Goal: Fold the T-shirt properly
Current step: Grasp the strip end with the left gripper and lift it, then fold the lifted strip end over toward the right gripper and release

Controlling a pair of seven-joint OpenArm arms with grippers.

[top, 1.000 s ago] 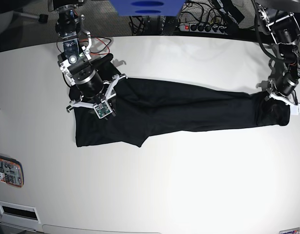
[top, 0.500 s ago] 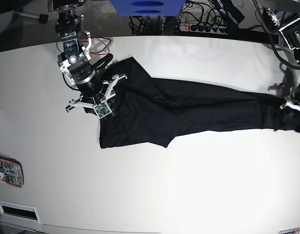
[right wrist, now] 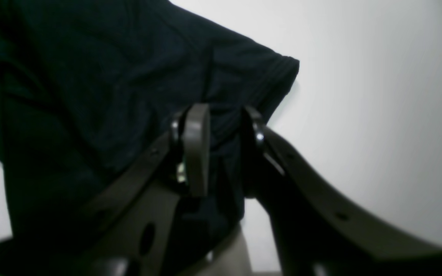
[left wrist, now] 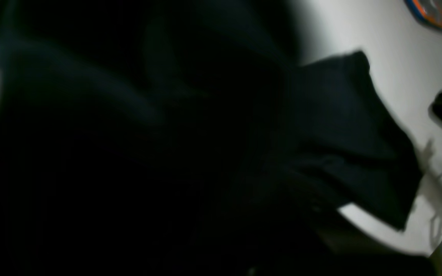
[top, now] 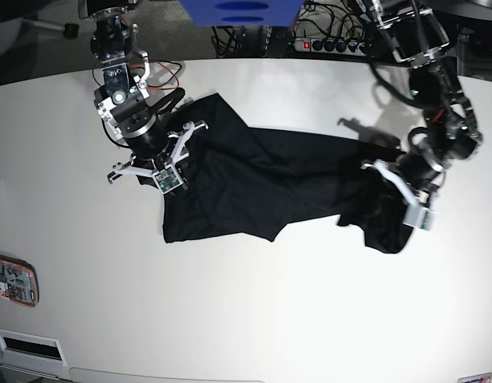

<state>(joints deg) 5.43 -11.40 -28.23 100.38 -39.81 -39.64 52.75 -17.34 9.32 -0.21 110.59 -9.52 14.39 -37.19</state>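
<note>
The black T-shirt (top: 262,179) lies stretched and bunched across the white table (top: 254,303). My right gripper (top: 172,159) is at the shirt's left end. In the right wrist view it (right wrist: 225,145) is part open over a fold of the fabric (right wrist: 90,76), next to a sleeve hem. My left gripper (top: 394,199) holds the shirt's right end, which hangs gathered in a lump under it. The left wrist view is blurred and almost filled by dark fabric (left wrist: 340,134); its fingers do not show there.
An orange-edged device (top: 13,279) lies at the table's left edge and also shows in the left wrist view (left wrist: 428,11). A power strip with cables (top: 334,44) and a blue object (top: 240,11) are behind the table. A white vent panel (top: 26,345) is at the front left.
My left gripper has swung in from the far right edge toward the middle, carrying the shirt's right end, so the shirt is shorter and bunched. The right gripper has stayed put.
</note>
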